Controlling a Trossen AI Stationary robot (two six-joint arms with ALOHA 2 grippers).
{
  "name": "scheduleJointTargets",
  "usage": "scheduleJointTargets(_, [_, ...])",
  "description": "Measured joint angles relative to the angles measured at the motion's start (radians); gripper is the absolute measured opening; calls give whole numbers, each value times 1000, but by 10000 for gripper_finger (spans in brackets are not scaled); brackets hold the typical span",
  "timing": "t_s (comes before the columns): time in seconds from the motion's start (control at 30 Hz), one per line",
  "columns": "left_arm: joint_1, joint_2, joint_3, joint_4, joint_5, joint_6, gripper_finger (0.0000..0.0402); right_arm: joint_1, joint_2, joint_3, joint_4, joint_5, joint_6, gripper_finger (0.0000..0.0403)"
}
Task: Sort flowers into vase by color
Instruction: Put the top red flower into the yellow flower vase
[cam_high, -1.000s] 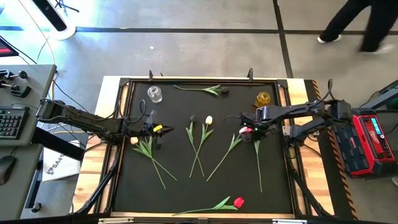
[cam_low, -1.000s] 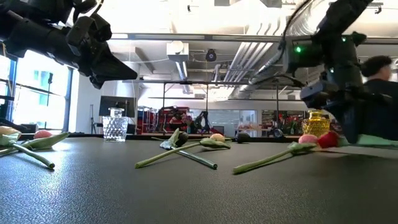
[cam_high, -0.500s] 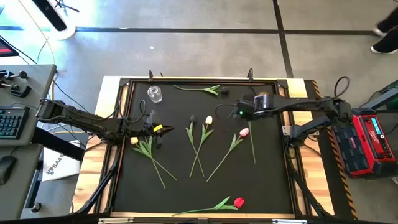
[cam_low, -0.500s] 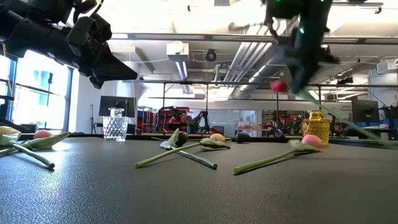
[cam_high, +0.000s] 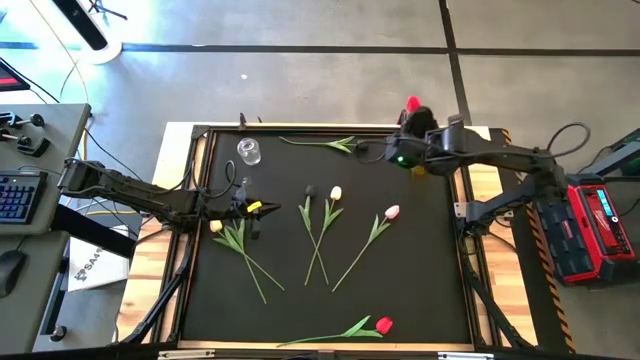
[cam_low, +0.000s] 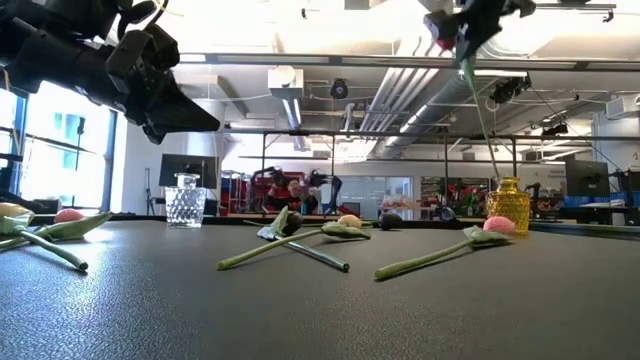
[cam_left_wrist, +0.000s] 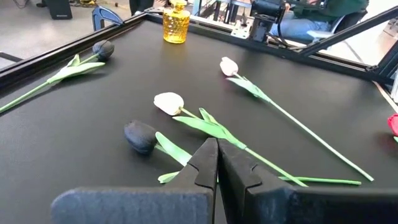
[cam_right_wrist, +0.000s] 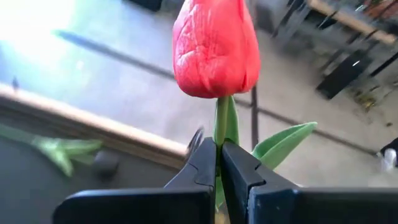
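Red against the grey floor, the head of a red artificial tulip (cam_high: 412, 105) shows in the upper right of the high view, held by the right gripper (cam_high: 412, 118) above the far rim of the black table (cam_high: 440, 280), over the amber glass vase (cam_high: 419, 167) that the arm mostly covers; the left gripper (cam_high: 248, 208) hangs at the left of the frame, closed on nothing, just beside a yellow-headed tulip (cam_high: 254, 206), and the clear cut-glass vase (cam_high: 248, 151) stands toward the upper left. In the low view the red tulip sits at the top right, its green stem hanging down to the amber vase's mouth. In the left wrist view the dark fingers (cam_left_wrist: 205, 165) meet, with a white-headed tulip (cam_left_wrist: 169, 103) and a dark-headed tulip (cam_left_wrist: 140, 136) lying beyond. In the right wrist view the jaws pinch the stem just under the red head.
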Motion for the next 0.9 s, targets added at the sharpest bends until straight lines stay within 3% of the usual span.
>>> scheduleJointTargets(0.17, [0, 0, 0, 0, 0, 5, 0, -57, -54, 47, 17, 51, -55, 0])
scheduleJointTargets(0.4, [0, 0, 0, 0, -13, 5, 0, -175, -147, 4, 54, 71, -95, 0])
scheduleJointTargets(0.9, [0, 0, 0, 0, -26, 7, 0, -248, -190, -229, 316, 26, -216, 0])
